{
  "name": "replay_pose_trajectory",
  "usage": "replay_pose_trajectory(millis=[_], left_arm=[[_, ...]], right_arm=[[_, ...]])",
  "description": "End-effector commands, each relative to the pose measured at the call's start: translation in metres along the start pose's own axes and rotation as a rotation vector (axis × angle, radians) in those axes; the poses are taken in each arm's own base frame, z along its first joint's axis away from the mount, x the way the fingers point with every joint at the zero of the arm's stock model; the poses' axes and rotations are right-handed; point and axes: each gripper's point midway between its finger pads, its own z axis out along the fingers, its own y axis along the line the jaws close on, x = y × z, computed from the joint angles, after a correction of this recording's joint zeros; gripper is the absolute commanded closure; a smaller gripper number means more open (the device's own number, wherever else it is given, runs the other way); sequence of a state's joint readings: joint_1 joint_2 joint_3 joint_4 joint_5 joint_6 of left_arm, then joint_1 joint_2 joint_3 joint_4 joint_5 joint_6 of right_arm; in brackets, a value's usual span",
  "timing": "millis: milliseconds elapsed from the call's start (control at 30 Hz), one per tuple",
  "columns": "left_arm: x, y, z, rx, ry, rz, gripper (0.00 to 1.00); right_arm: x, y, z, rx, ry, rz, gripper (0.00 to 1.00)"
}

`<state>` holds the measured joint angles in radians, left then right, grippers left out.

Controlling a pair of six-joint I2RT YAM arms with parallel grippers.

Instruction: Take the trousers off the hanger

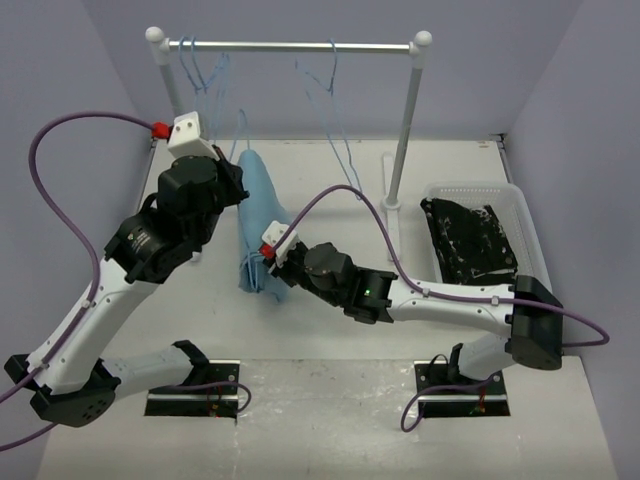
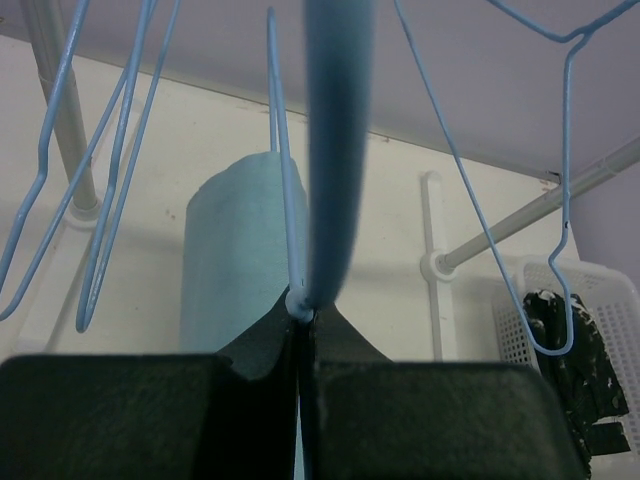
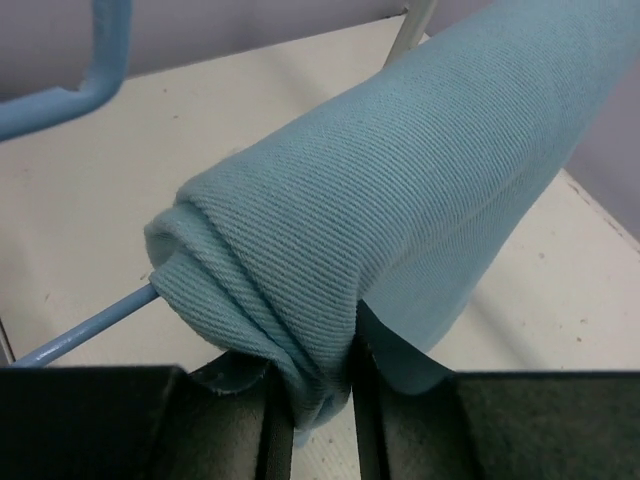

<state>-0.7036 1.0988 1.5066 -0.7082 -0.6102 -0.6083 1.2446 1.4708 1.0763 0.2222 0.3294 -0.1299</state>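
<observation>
Right wrist view is filled by the trousers [image 3: 400,200], a sky-blue roll draped over the thin bar of the hanger [image 3: 85,328], which pokes out of the fold at the left. The right gripper [image 3: 312,400] is nearly closed, pinching the cloth's lower edge between its fingers. From above, the garment slants over the table [image 1: 330,420] between the two arms, in front of the rack [image 1: 300,45]. The left gripper [image 2: 302,312] is clamped tight on the hanger's wire, near the far end of the cloth. Spare hangers [image 2: 566,150] dangle from the rail. A white basket [image 1: 530,230] holding dark cloth [image 1: 468,240] sits well apart at the right.
</observation>
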Motion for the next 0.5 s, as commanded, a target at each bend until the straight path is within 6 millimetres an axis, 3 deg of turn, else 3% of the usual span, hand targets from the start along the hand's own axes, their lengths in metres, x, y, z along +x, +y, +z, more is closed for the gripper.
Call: replay_pose_trajectory(millis=[0, 133, 167, 233, 333, 467], left_arm=[[-0.042, -0.017, -0.013, 0.086, -0.132, -0.079, 1.00], [-0.043, -0.021, -0.014, 0.113, -0.131, -0.050, 1.00], [-0.042, -0.021, -0.013, 0.112, -0.132, -0.034, 1.00], [-0.042, -0.022, -0.013, 0.118, -0.131, -0.025, 1.00], [-0.038, -0.026, -0.010, 0.136, -0.119, 0.004, 1.00], [-0.026, -0.021, 0.001, 0.096, -0.107, 0.025, 1.00]], right_arm=[[-0.046, -0.017, -0.006, 0.052, -0.147, -0.043, 0.78], [-0.052, -0.012, -0.004, 0.008, -0.145, -0.103, 0.85], [-0.054, -0.013, -0.004, 0.007, -0.145, -0.115, 0.94], [-0.052, -0.011, -0.001, -0.003, -0.130, -0.142, 1.00], [-0.057, -0.018, 0.002, 0.034, -0.128, -0.151, 1.00], [-0.096, -0.038, -0.013, 0.123, -0.253, -0.119, 1.00]])
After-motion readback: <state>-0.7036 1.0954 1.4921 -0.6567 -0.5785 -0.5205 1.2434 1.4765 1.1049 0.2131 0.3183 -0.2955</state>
